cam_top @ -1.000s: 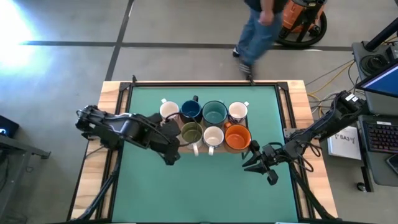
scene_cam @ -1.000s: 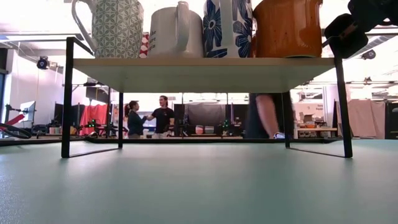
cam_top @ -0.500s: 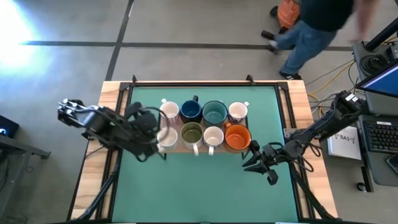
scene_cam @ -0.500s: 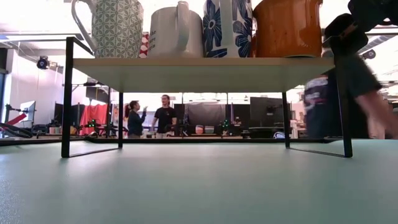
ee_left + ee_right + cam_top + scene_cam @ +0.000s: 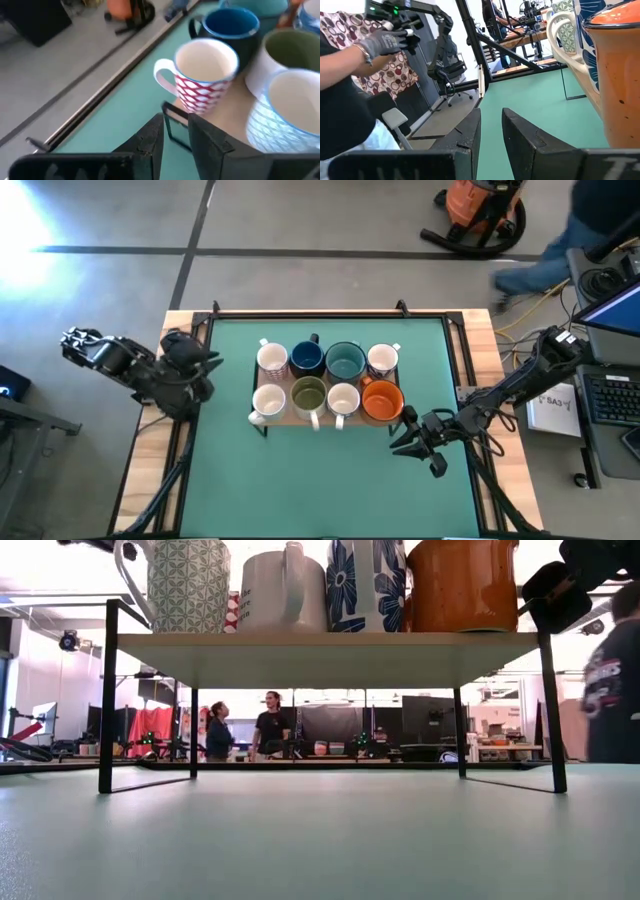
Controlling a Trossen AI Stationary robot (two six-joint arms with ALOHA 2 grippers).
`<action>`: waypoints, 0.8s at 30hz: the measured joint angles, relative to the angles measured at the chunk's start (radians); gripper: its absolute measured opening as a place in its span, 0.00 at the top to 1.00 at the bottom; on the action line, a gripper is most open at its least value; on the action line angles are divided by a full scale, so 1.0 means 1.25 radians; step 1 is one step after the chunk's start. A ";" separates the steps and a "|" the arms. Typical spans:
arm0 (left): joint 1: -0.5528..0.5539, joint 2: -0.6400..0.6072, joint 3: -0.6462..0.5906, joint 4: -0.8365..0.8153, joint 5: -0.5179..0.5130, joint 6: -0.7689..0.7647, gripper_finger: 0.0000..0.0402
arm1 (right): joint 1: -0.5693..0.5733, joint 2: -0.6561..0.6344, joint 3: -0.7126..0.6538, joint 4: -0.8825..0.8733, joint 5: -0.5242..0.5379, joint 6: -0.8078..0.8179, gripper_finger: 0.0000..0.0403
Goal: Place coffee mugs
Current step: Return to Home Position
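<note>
Eight coffee mugs stand in two rows on a raised wooden shelf (image 5: 325, 420) with black wire legs, in the middle of the green table. The back row holds a red-patterned white mug (image 5: 272, 358), a navy one (image 5: 307, 358), a teal one (image 5: 345, 362) and a white patterned one (image 5: 382, 358). The front row holds a white one (image 5: 268, 400), an olive one (image 5: 308, 393), a white one (image 5: 343, 400) and an orange one (image 5: 381, 400). My left gripper (image 5: 208, 363) (image 5: 175, 125) sits at the table's left edge, narrowly open and empty. My right gripper (image 5: 398, 442) (image 5: 491, 120) waits, narrowly open and empty, just near-right of the orange mug (image 5: 615, 75).
Bare green tabletop (image 5: 320, 490) lies between the shelf and the near edge, and under the shelf (image 5: 330, 645). A keyboard and papers (image 5: 555, 405) sit past the table's right edge. A person (image 5: 560, 240) walks beyond the far right corner; other people (image 5: 245, 730) stand in the room behind.
My left gripper has drawn back from the shelf's front left corner toward the table's left edge, carrying nothing. The front-left white mug, covered by the arm before, now shows standing on the shelf. A person has walked rightward past the table's far edge.
</note>
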 joint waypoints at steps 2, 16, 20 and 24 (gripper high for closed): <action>0.000 -0.066 -0.075 0.065 -0.027 0.023 0.82 | 0.000 0.000 0.000 0.000 0.000 0.000 0.83; 0.001 -0.447 -0.527 0.471 -0.144 0.120 0.82 | 0.000 0.000 0.000 0.000 0.000 0.000 0.83; 0.001 -0.525 -0.603 0.556 -0.150 0.164 0.82 | 0.000 0.000 0.000 0.000 0.000 0.000 0.83; 0.001 -0.589 -0.676 0.668 -0.160 0.229 0.82 | 0.000 0.000 0.000 0.000 0.000 0.000 0.83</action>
